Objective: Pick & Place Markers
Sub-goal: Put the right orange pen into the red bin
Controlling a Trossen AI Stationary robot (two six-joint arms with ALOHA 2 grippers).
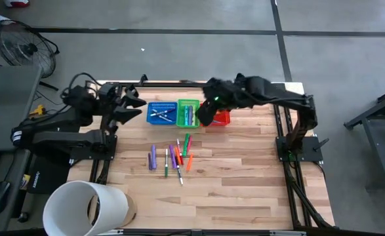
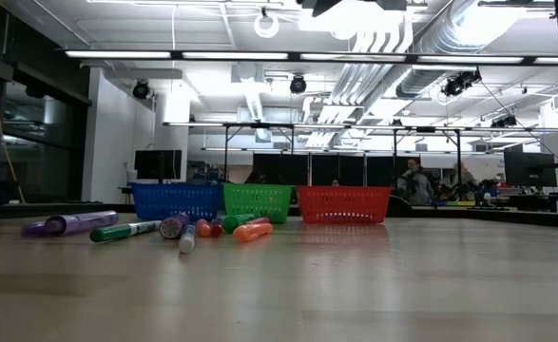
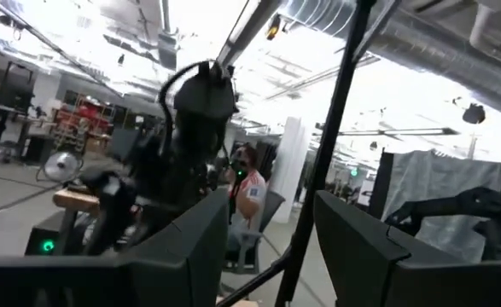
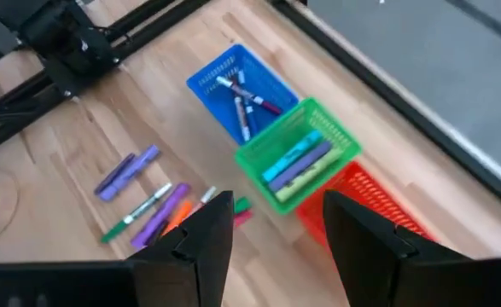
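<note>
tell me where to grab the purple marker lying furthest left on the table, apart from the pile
Grip the purple marker across the middle of its barrel, coming straight down from above. It lies flat on the table with bare wood on its left long side only, so jaws set across its width have little room on the right. The left side is freest; the other markers crowd its right.

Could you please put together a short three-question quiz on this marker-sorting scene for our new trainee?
1. True or false: the red basket holds the most markers.
2. Which basket sits between the other two? A blue, B green, C red.
3. Fill in: the right gripper hangs above the ___ and red baskets with nothing between its fingers.

Key: 1 false; no markers show in it, while the blue basket and green basket hold several. 2 B. 3 green.
</note>
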